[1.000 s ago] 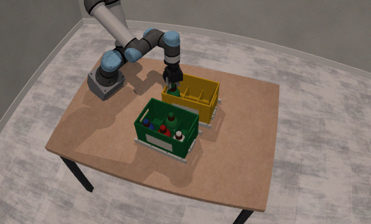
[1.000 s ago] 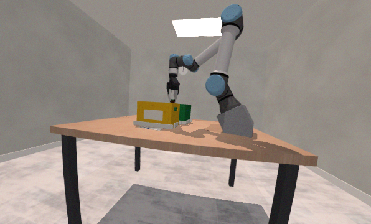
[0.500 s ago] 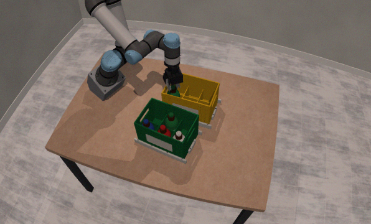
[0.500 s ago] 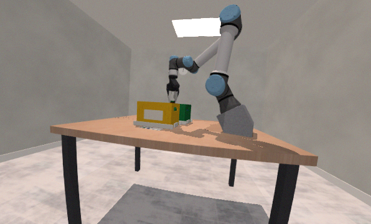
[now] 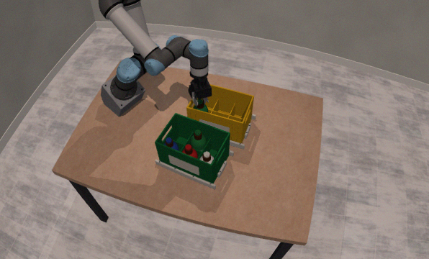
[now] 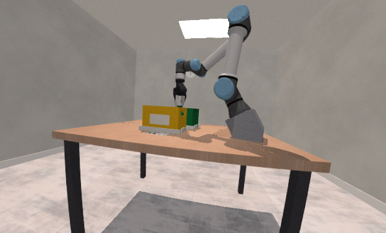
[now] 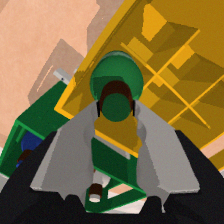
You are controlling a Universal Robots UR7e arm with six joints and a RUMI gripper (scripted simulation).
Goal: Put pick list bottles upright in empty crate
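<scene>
My gripper (image 5: 200, 102) (image 6: 179, 104) (image 7: 116, 101) is shut on the neck of a green bottle (image 5: 201, 108) (image 7: 116, 67). The bottle is upright, inside the left end compartment of the yellow crate (image 5: 236, 130) (image 6: 175, 120) as the top view shows it; its base is hidden. The yellow crate's other visible compartments hold no bottle. The green crate (image 5: 205, 173) (image 6: 193, 118) (image 7: 44, 104) holds a blue bottle (image 5: 171, 145) (image 7: 31, 143), another green bottle (image 5: 198, 140), a red bottle (image 5: 189, 152) and a white bottle (image 5: 206, 157). The pick list's lines are not readable.
The two crates stand close together on the wooden table (image 5: 279, 162) (image 6: 115, 142), with pale strips around their bases. The yellow crate's walls and thin dividers rise beside the held bottle. The robot's base stands at the table's back left in the top view.
</scene>
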